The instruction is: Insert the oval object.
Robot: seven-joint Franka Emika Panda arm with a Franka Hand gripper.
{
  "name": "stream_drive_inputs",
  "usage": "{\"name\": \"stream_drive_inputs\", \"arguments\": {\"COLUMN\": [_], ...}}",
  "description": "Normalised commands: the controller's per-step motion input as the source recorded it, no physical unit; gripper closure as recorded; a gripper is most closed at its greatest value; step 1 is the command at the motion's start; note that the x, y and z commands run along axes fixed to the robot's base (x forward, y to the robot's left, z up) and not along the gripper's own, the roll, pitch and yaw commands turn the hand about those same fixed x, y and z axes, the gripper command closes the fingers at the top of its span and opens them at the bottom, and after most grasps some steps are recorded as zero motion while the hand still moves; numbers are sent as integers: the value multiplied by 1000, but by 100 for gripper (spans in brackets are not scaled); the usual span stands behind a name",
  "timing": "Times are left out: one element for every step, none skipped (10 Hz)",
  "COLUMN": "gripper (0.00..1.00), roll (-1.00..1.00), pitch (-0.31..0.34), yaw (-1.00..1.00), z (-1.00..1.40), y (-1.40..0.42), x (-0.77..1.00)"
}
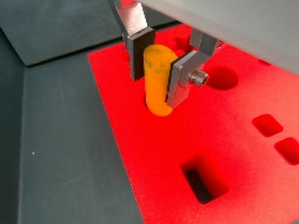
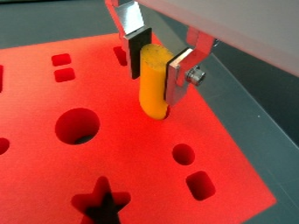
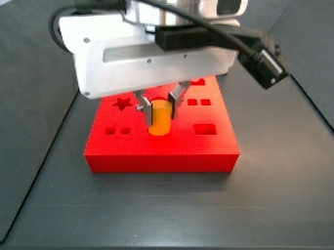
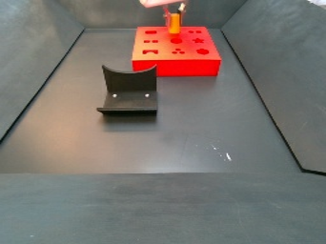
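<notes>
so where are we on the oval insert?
Done: the gripper is shut on the oval object, carried over the red block. In hand: peg upright, its lower end at the block's top face. Left: seating it and releasing; the wrist views don't show whether it has entered a hole.

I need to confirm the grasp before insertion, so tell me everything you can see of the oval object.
The oval object is a matte orange-yellow peg with a flat oval top, plastic by its look. It hangs upright, slightly tilted in both wrist views, clamped near its upper end by the pincer, whose flat silver fingers press its sides. Its lower end is over the top of the red block, near the middle. Whether the tip touches the block or has entered a hole cannot be told.
</notes>
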Motion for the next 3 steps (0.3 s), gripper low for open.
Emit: {"name": "stream_drive_inputs", "arguments": {"gripper": [100,100,100], "roll": [26,7,0], "pitch": [-76,0,0], "yaw": [0,0,0], "z": [-417,-69,0], "y": [0,0,0], "x": [0,0,0]}}
